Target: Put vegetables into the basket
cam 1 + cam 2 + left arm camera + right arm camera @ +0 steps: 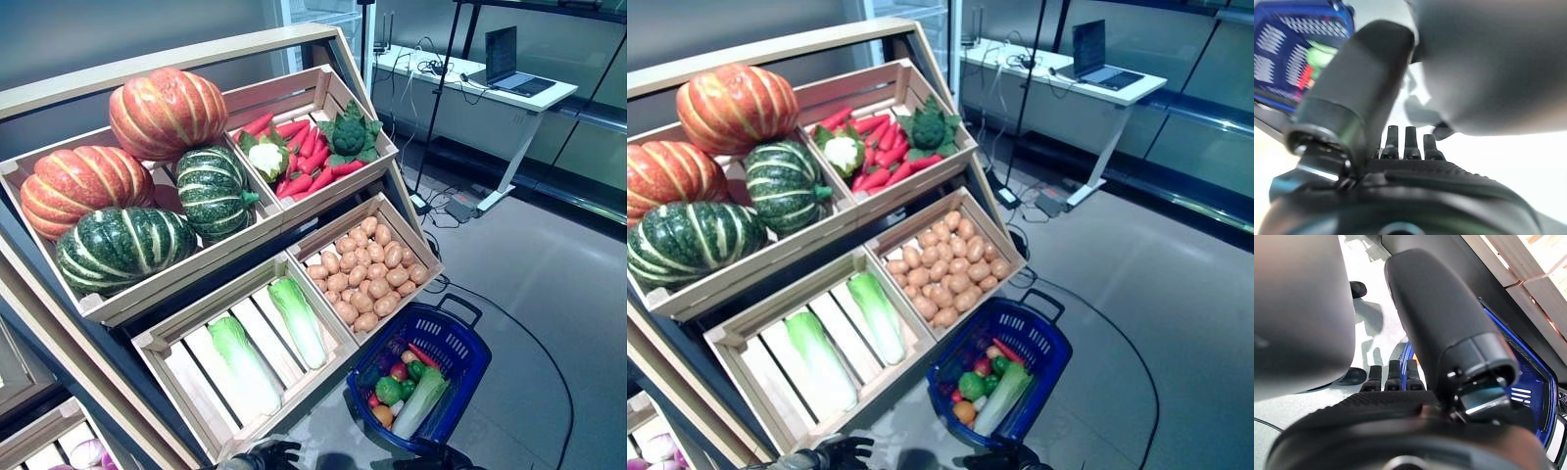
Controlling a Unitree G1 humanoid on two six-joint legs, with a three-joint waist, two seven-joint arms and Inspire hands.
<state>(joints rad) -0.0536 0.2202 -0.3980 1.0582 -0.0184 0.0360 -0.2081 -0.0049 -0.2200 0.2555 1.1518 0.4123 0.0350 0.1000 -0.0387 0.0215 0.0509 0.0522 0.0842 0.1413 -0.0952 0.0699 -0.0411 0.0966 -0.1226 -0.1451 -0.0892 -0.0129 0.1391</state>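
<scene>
left eye view — basket [460,338] of vegetables [404,390]

Open-topped basket [460,345] beside potato crate [411,235]

Both hands are dark, with ribbed black fingers [1392,377] and smooth rounded thumbs.

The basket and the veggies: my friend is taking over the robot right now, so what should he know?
Left hand: low at the near edge, fingers relaxed, holding nothing.
Right hand: low beside the basket, also empty.
The blue basket stands on the floor by the shelf and already holds a cabbage and some small vegetables.
Left on the shelf: two cabbages, potatoes, chillies and pumpkins.
Next: probably pick another vegetable.
</scene>
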